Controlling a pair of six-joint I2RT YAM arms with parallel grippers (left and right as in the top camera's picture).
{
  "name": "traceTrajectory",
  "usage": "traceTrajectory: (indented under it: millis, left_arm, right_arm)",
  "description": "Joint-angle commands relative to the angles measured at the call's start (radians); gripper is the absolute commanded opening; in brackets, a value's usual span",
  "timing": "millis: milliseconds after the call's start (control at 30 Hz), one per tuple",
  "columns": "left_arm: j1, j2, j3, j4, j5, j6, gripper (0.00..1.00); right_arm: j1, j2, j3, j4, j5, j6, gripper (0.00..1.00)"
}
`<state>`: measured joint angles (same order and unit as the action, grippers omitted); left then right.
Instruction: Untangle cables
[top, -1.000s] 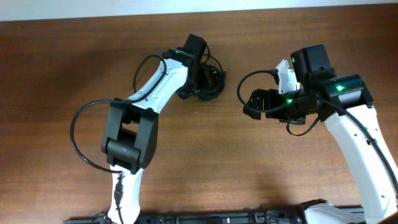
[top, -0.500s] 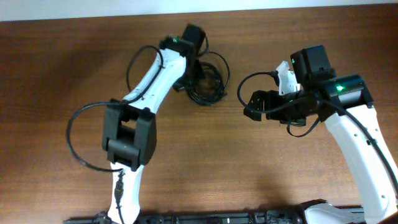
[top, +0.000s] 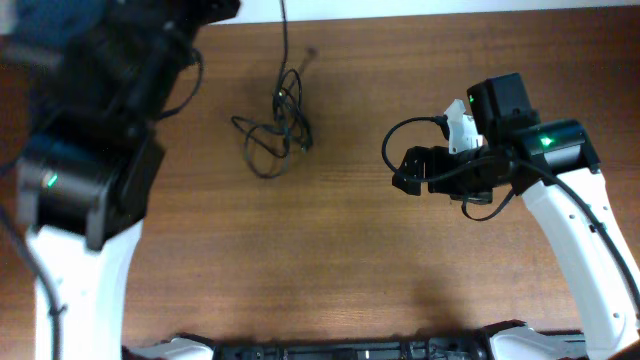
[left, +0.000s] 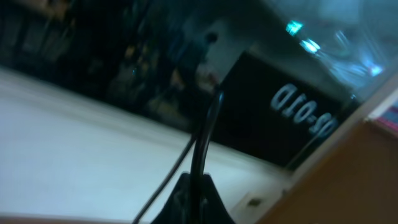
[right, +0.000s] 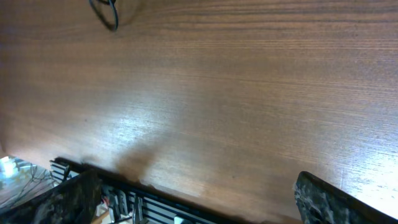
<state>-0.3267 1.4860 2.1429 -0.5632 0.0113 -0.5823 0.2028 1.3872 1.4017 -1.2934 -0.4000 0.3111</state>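
Observation:
The cables (top: 277, 122) lie as a loose black tangle on the brown table, left of centre. One strand (top: 284, 30) runs taut from the tangle up past the top edge of the overhead view. My left arm (top: 90, 170) is raised close to the overhead camera and shows large and blurred. In the left wrist view my left gripper (left: 200, 183) is shut on a thin black cable (left: 208, 124) that rises from between its fingers. My right gripper (top: 404, 171) hovers open to the right of the tangle, with both fingers (right: 326, 199) wide apart over bare wood. A loop of cable (right: 104, 14) shows at the top left of the right wrist view.
A black slotted rail (top: 330, 350) runs along the table's front edge and also shows as the rail (right: 155, 202) in the right wrist view. A pale strip (top: 450, 8) borders the table's far edge. The left wrist camera points away from the table at a dark, blurred room.
My left gripper has shut on a cable strand and risen high and to the left. The bundle has shifted left and been pulled looser. My right arm has not moved.

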Motion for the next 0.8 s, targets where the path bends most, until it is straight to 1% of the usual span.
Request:
traceTrajectory:
  millis: [0, 33, 67, 167, 200, 233, 267, 333, 367, 400, 433, 467, 500, 567, 667, 733, 767]
  left_arm:
    - [0.005, -0.011, 0.006, 0.114, 0.011, 0.047, 0.0]
    - [0.005, -0.006, 0.006, 0.175, 0.011, 0.065, 0.0]
    - [0.005, 0.002, 0.006, 0.269, 0.011, 0.065, 0.0]
    - [0.005, 0.023, 0.006, 0.603, 0.011, 0.065, 0.0]
    - [0.005, 0.028, 0.006, 0.711, 0.011, 0.092, 0.0]
    - [0.005, 0.031, 0.006, 0.819, 0.011, 0.15, 0.0]
    - [0.005, 0.031, 0.006, 0.874, 0.01, 0.203, 0.0]
    - [0.005, 0.033, 0.006, 0.781, 0.005, 0.266, 0.0]
    - [0.005, 0.039, 0.006, 0.708, -0.016, 0.306, 0.0]
    - [0.005, 0.051, 0.006, 0.605, -0.047, 0.369, 0.0]
    - [0.005, 0.082, 0.006, 0.407, -0.068, 0.509, 0.0]
    - [0.005, 0.121, 0.006, 0.296, -0.069, 0.585, 0.0]
    - [0.005, 0.155, 0.006, 0.254, -0.107, 0.636, 0.0]
    - [0.029, 0.206, 0.006, 0.285, -0.304, 0.64, 0.0]
    - [0.089, 0.22, 0.006, 0.406, -0.537, 0.64, 0.0]
    - [0.179, 0.221, 0.006, 0.408, -0.641, 0.64, 0.0]
    - [0.228, 0.221, 0.005, 0.39, -0.64, 0.64, 0.0]
  right_arm:
    - [0.007, 0.002, 0.01, 0.0, 0.013, -0.003, 0.98]
    - [0.008, 0.002, 0.01, 0.0, 0.013, -0.003, 0.98]
    - [0.008, 0.002, 0.01, -0.001, 0.012, -0.003, 0.97]
    - [0.008, 0.002, 0.01, -0.002, 0.012, -0.003, 0.98]
    - [0.008, 0.002, 0.01, -0.003, 0.012, -0.003, 0.97]
    - [0.008, 0.002, 0.01, -0.005, 0.012, -0.003, 0.98]
    - [0.007, 0.002, 0.01, -0.005, 0.013, -0.003, 0.98]
    - [0.008, 0.002, 0.01, -0.005, 0.013, -0.003, 0.97]
    - [0.008, 0.002, 0.01, -0.005, 0.012, -0.003, 0.97]
    - [0.008, 0.002, 0.01, -0.005, 0.012, -0.003, 0.97]
    - [0.008, 0.002, 0.01, -0.005, 0.012, -0.003, 0.98]
    - [0.008, 0.002, 0.01, -0.005, 0.012, -0.003, 0.98]
    - [0.008, 0.002, 0.01, -0.013, 0.012, -0.003, 0.98]
    - [0.008, 0.002, 0.01, -0.031, 0.013, -0.003, 0.97]
    - [0.008, 0.002, 0.01, -0.035, 0.013, -0.003, 0.97]
    - [0.008, 0.002, 0.01, -0.035, 0.013, -0.003, 0.98]
    - [0.008, 0.002, 0.01, -0.035, 0.013, -0.003, 0.98]
